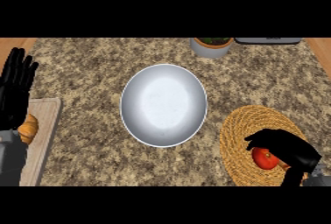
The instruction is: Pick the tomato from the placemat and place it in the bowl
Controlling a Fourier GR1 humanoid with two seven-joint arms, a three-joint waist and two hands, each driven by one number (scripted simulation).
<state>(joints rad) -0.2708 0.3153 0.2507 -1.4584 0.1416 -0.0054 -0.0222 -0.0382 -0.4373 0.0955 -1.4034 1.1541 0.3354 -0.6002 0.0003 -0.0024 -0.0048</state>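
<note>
Your wide white ceramic bowl sits mid-counter; the round woven straw placemat lies to its right, bearing the round red tomato; the pale wooden board lies left.

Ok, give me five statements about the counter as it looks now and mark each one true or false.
1. The tomato is in the bowl. False: it is over the woven placemat.
2. The right hand curls round the tomato. True.
3. The left hand holds the bowl. False: it rests open at the left edge, fingers up.
4. The bowl is left of the placemat. True.
5. A potted plant stands on the cutting board. False: it stands at the counter's far edge.
</note>
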